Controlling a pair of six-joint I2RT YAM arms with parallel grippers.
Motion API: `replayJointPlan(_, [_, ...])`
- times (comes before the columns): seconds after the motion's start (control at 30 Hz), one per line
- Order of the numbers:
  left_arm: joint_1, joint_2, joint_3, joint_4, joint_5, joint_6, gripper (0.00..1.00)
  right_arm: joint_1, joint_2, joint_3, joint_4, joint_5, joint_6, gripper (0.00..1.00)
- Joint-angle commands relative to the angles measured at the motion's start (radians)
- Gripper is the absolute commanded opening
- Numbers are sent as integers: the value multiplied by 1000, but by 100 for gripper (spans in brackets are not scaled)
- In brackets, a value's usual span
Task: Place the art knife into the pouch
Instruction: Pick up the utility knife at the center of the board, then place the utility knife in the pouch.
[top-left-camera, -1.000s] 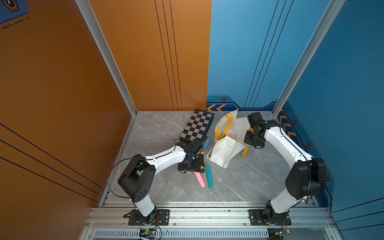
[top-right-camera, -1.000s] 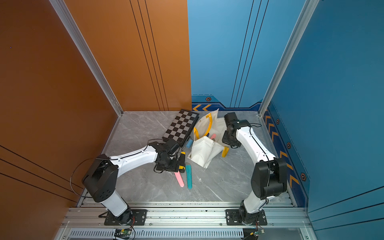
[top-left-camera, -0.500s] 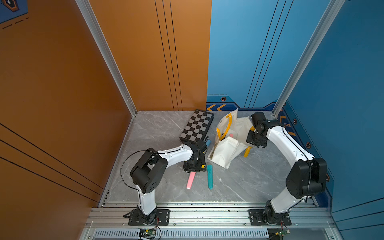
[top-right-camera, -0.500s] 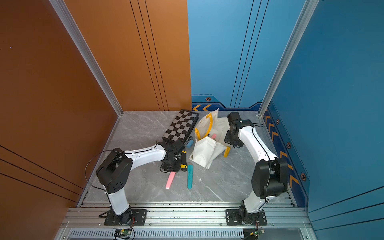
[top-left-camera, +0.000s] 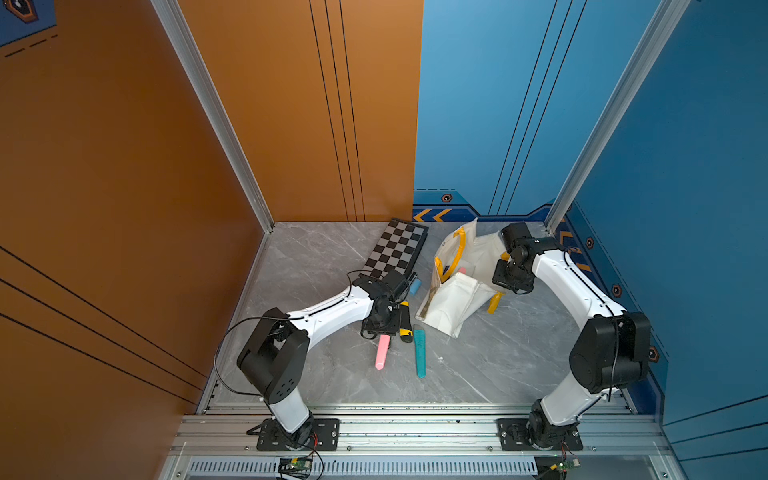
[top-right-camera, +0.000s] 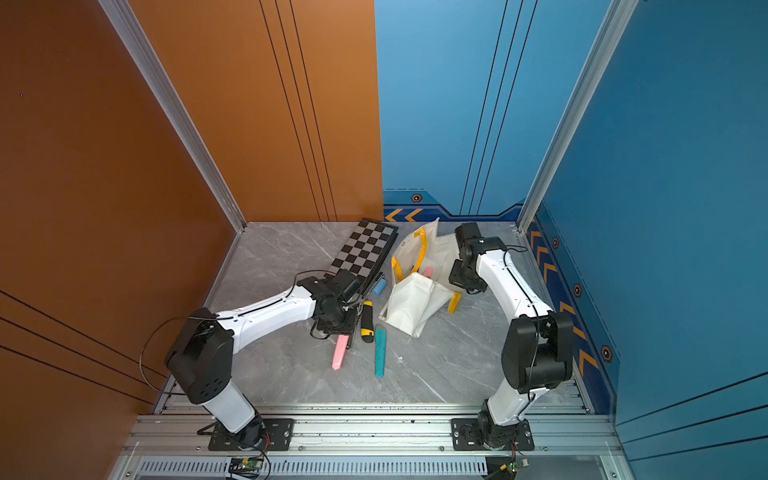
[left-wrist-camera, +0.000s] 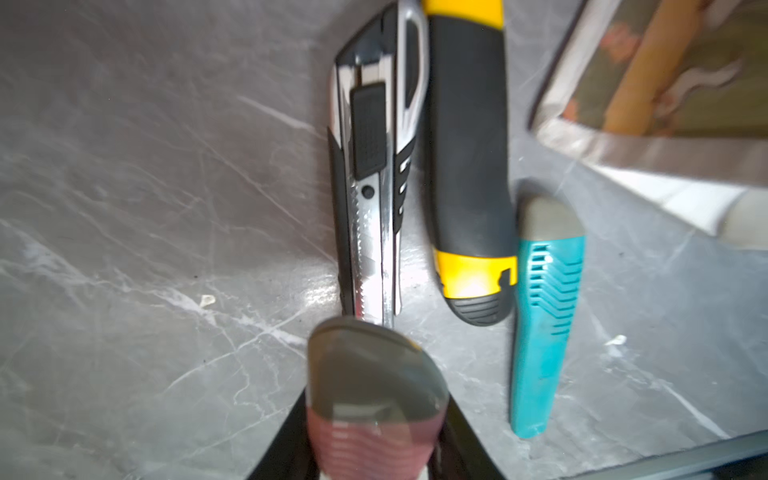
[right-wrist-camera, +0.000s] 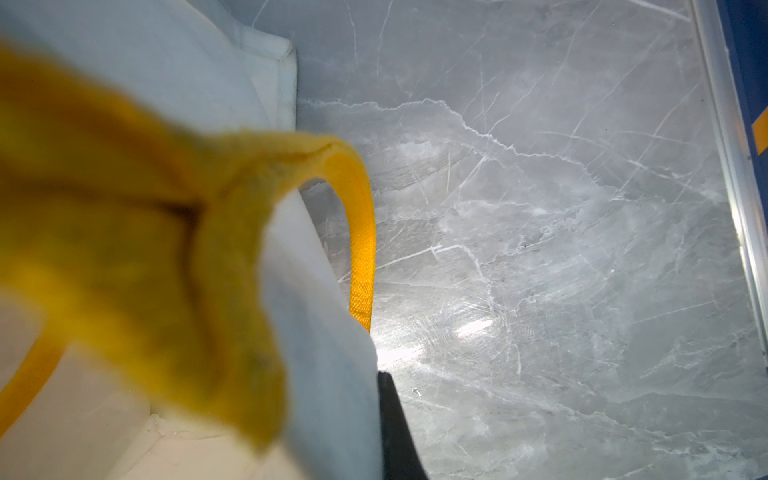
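your left gripper pinches the pink knife by its end, so it may swivel free before the pouch whose handle your right gripper clamps.

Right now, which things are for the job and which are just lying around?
For the job: pink knife, bag.
Lying about: chessboard, blue tube, teal knife, yellow knife, silver knife (maybe later).

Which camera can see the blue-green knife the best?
The left wrist view: the teal knife is close up and whole, with its ribbed grip and grey cap clear. Both top views show it whole too, but tiny, beside the black-and-yellow knife. The right wrist view does not show it.
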Motion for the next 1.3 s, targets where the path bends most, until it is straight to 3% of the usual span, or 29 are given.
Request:
replayJointPlan(0.0, [13,-48,106,-87,-33,51,24,-5,28,33,-14,7,-8,0])
replayJointPlan(0.27, [37,-27,413,-101,-105,162,24,-3,62,79,-4,-4,-8,0])
replayJointPlan(0.4, [30,152,754,-99,-115,254,24,8,64,85,0,-8,-6,0])
replayJointPlan(0.57, [-11,425,1227,-99,-12,317,23,23,49,76,11,-5,2,0])
replayJointPlan(0.63, [-24,492,1313,-87,18,296,23,28,36,64,19,-4,11,0])
replayJointPlan(0.77, [-44,550,1300,-36,88,247,24,38,22,37,36,-18,28,0])
replayJointPlan(1.07, [-57,602,1298,31,128,215,28,52,20,30,35,-19,26,0])
replayJointPlan(1.1, [-56,604,1306,36,124,217,34,53,18,29,34,-18,26,0])
replayJointPlan(1.17, [-51,602,1298,36,117,220,64,51,15,28,35,-16,24,0])
replayJointPlan(1.2, [-48,600,1285,37,114,220,73,52,13,28,35,-13,23,0])
replayJointPlan(1.27, [-46,587,1258,34,117,220,80,46,8,26,35,-9,19,0])
